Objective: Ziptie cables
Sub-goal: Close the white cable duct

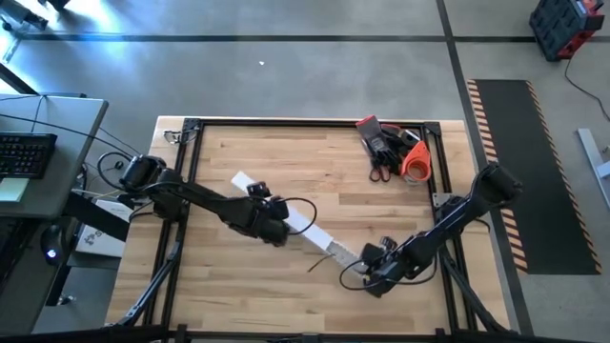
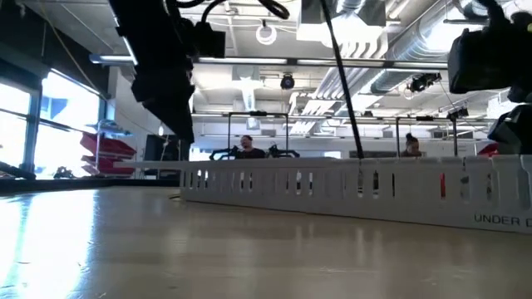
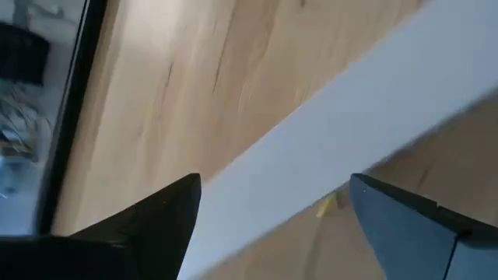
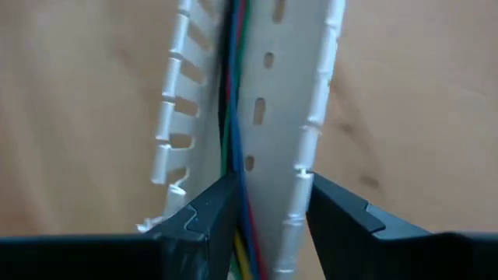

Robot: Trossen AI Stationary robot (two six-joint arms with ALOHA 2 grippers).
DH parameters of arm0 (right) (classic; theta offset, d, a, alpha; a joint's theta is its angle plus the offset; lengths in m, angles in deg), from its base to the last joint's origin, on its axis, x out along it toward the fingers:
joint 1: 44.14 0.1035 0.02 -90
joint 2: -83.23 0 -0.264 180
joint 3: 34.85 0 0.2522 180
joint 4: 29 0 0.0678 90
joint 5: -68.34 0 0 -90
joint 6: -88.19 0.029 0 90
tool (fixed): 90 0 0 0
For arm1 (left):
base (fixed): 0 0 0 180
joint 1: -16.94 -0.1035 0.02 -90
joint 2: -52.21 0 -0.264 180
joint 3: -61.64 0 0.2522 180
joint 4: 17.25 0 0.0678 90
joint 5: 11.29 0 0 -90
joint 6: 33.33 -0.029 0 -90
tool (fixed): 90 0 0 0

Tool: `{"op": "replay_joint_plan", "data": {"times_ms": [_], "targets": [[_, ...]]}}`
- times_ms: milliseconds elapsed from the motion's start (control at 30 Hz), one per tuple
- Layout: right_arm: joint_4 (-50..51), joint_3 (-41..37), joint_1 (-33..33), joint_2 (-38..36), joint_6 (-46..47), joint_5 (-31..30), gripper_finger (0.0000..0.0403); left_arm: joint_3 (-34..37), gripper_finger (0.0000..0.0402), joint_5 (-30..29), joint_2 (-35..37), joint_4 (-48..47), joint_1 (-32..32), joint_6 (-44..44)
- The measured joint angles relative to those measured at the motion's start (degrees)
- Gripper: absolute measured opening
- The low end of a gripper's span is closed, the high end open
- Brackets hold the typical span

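Wires (image 4: 233, 117) in red, green, blue and yellow run lengthwise inside a white slotted cable channel (image 4: 272, 132), pressed against one of its finger walls. The right gripper (image 4: 268, 214) sits at the channel's near-right end on the wooden table (image 1: 286, 152); its two dark fingers stand narrowly apart, astride one side wall of the channel, with the wire bundle passing between them close to one fingertip (image 4: 206, 210). Whether the pads actually pinch the channel cannot be told. In the overhead view a thin dark strand (image 1: 319, 264) trails out onto the table beside that end. The left gripper (image 3: 272, 206) hovers over the channel's middle, fingers spread wide and clear of the white strip below. A heap of red, black and orange tools (image 1: 391, 148) lies at the far right corner.
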Motion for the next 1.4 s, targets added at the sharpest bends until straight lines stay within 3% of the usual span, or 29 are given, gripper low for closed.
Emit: {"op": "replay_joint_plan", "data": {"times_ms": [167,333,400,500,600,733,833,1000,1267,1400], "targets": [[-9.68,0.39,1.39,0.56,-7.66,0.32,0.0132,-0.66,0.0309,-1.67,-0.02,-0.39,3.54,10.83],[-7.72,6.15,3.01,-1.97,-12.27,-0.25,0.0132,-0.63,0.0305,1.45,-0.02,-0.58,10.87,24.3],[-4.7,8.99,4.01,-3.03,-15.68,-3.42,0.0132,-0.6,0.0305,0.33,-0.04,-0.55,14.97,31.15],[1.81,12.25,5.4,-3.33,-17.85,-14.1,0.0132,-0.6,0.0305,-4.94,-0.04,-0.52,20.99,42.28],[6.98,12.95,5.04,-3.2,-12.65,-21.34,0.0132,-0.11,0.0304,-10.43,-0.24,0.11,26.22,52.71],[11.48,10.32,3.92,-1.05,-1.42,-21.06,0.0132,3.29,0.0304,-14.91,-2.23,4.41,29.66,61.46],[10.6,7.58,3.75,1.26,4.01,-17.02,0.0132,7.01,0.0304,-14.74,-4.77,9.25,28.31,62.92],[2.96,5.53,3.75,5.83,4.63,-8.34,0.0132,12.13,0.0304,-19.72,-9.66,24.72,20.94,55.34],[-24.34,6.57,1.59,14.97,-7.92,-5.71,0.0132,12.24,0.0304,-11.72,-13.19,57.2,3.64,12.95],[-33.0,9.98,-1.35,19.81,-16.69,-6.04,0.0132,10.12,0.0304,-10.57,-8.69,57.66,-1.57,-0.34]]}}
